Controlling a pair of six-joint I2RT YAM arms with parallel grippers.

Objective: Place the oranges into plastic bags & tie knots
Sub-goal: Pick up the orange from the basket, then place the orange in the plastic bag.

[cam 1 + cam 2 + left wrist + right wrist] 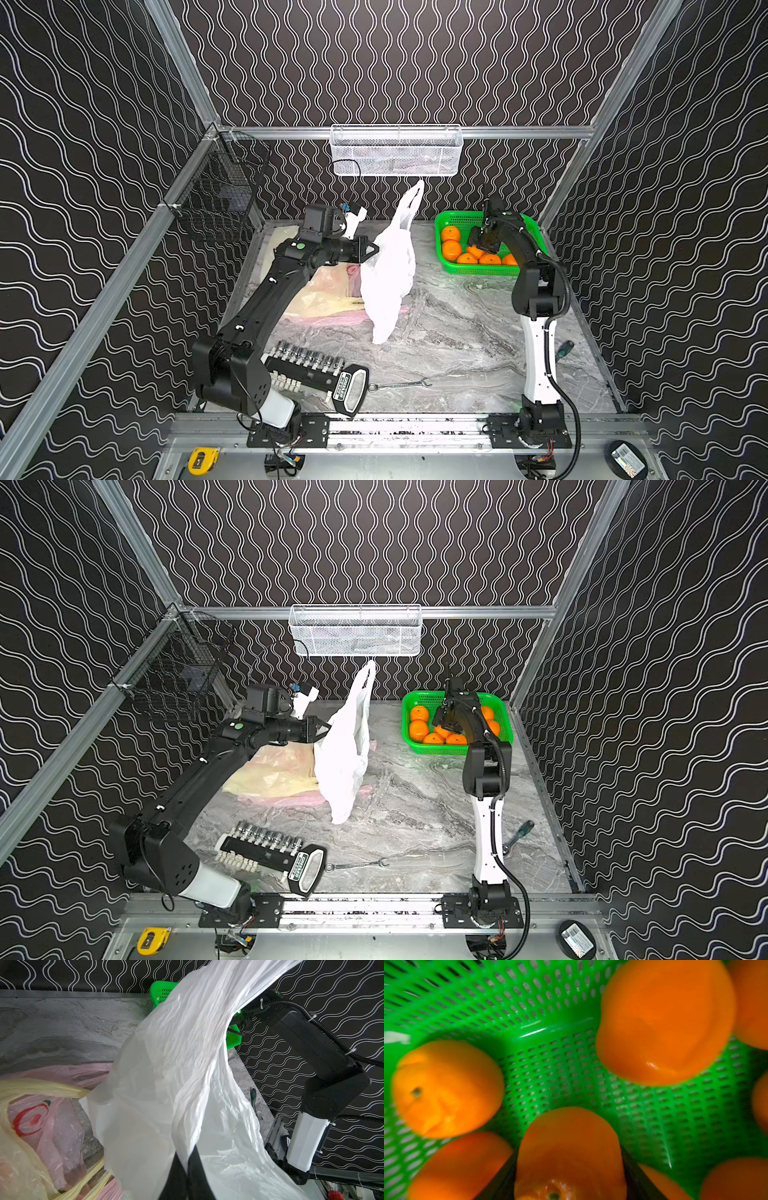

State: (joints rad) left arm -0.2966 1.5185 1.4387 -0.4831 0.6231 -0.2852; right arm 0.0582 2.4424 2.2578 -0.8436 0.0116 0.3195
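Right pincer grips one orange in the green basket, a finger on each side, and the round fruit could pop out and roll away if the squeeze is weak. Left pincer pinches the white bag and holds it up over the tabletop. Its floppy mouth looks narrow, so the orange might bump the edge and drop outside.

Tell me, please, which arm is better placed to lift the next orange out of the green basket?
The right. The right hand is down in the green basket with an orange between its fingers; the left hand is shut on the white bag, holding it up.
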